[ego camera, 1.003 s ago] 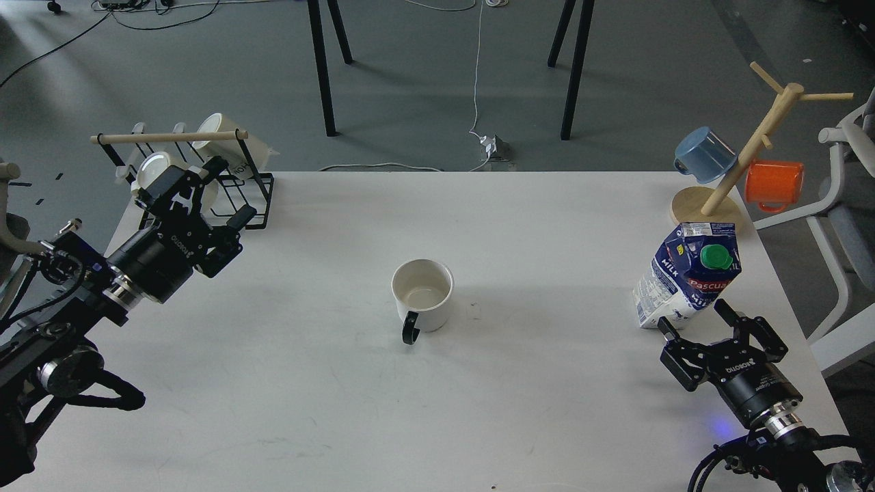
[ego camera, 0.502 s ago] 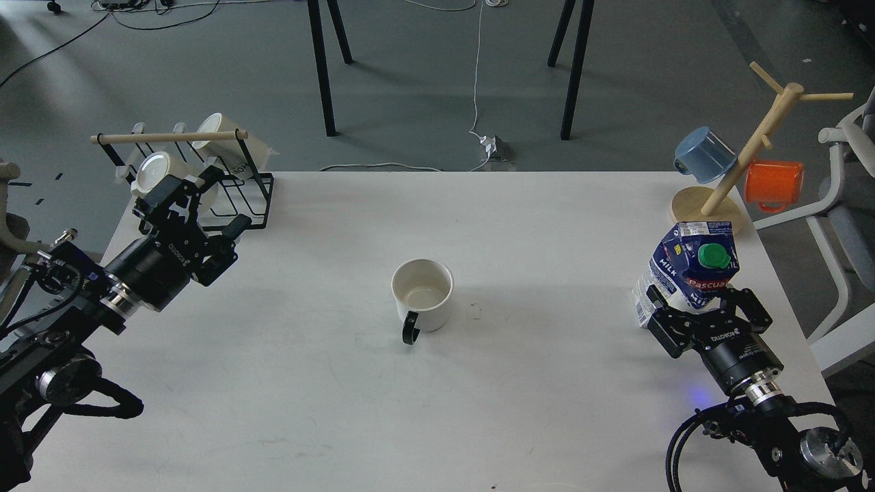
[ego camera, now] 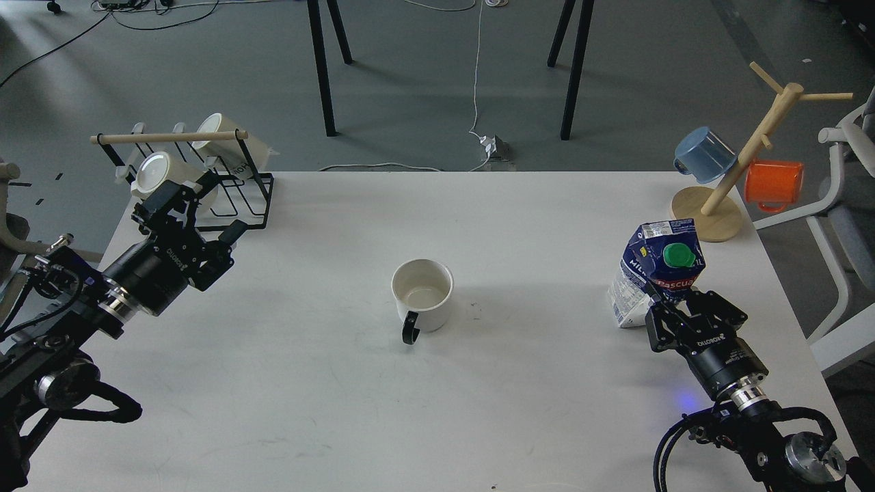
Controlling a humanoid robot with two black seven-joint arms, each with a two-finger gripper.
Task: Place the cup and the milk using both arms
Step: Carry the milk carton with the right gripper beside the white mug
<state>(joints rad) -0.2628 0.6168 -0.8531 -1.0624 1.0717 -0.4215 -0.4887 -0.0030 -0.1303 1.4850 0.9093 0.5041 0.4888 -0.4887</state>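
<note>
1. On the big white table (ego camera: 519,225), most of the top is bare. That is good, but the far right edge is close to the milk, so a hard push could send it off the side.
2. Over on the left, the wire rack (ego camera: 236,195) with its cream jars (ego camera: 156,174) stands right next to the left gripper (ego camera: 205,212). Its two fingers are spread apart and hold nothing. If that arm swings carelessly, I think it could bump the rack or a jar.
3. At the far right corner, the wooden mug tree (ego camera: 742,164) holds a blue mug (ego camera: 704,154) and an orange mug (ego camera: 772,183). It is near the milk, so a high lift could knock it.
4. Next is the milk (ego camera: 656,270), on the right side of the table and standing upright. The right gripper (ego camera: 687,307) has its fingers pressed on the low part of the carton. The hold is low and the carton is tall, so it may tip or slip out.
5. Last is the cup (ego camera: 422,292), upright in the middle, well apart from both arms, with its black handle toward me. A poor grab could tip it.
</note>
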